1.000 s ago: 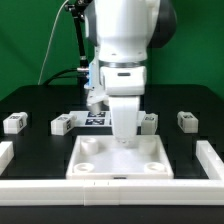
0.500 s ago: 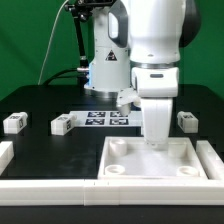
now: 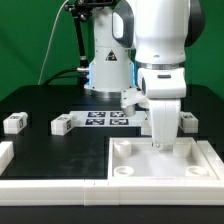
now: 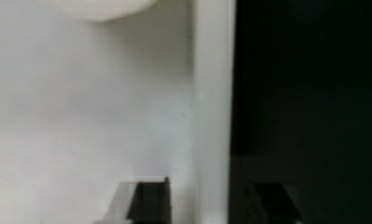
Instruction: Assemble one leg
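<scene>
Tray point(image 3: 175, 166) front; marker board point(image 3: 105, 119) behind; legs point(image 3: 63, 124) at exterior view's left.

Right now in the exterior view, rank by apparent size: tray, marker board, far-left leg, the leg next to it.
1. tray
2. marker board
3. far-left leg and neighbouring leg: they look alike, so I won't rank them.

Bright, even light fills the exterior view; the tray point(image 3: 165, 175) throws only soft shadows on the worktop point(image 3: 40, 150). The wrist view is badly blurred, the hand point(image 4: 204, 203) smeared, whites washed out.
</scene>
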`<state>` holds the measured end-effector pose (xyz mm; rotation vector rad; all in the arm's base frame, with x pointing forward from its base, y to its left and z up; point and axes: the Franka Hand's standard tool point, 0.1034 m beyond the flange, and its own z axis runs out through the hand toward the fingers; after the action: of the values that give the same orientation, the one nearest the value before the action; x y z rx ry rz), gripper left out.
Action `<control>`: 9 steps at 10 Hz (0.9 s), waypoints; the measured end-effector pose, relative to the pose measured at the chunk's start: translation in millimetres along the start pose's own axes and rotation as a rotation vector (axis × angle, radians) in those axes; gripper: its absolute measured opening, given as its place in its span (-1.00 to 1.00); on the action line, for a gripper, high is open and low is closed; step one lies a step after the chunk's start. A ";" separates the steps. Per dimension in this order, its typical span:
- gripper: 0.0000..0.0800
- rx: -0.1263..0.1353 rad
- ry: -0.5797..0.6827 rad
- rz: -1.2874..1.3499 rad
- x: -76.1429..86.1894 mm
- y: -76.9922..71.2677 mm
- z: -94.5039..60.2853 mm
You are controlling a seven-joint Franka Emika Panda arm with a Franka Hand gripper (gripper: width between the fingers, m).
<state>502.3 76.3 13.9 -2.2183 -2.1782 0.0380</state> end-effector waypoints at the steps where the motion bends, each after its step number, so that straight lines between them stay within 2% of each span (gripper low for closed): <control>1: -0.38 0.000 0.000 0.000 -0.1 0.0 0.0; 2: 0.17 0.000 0.000 0.000 -0.1 0.0 0.0; 3: 0.47 0.000 0.000 0.000 -0.2 0.0 0.0; 4: 0.47 0.000 0.000 0.000 -0.2 0.0 0.0; 5: 0.58 0.000 0.000 0.000 -0.2 0.0 0.0; 9: 0.62 0.000 0.000 0.001 -0.3 0.0 0.1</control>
<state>502.3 76.0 13.8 -2.2188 -2.1776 0.0382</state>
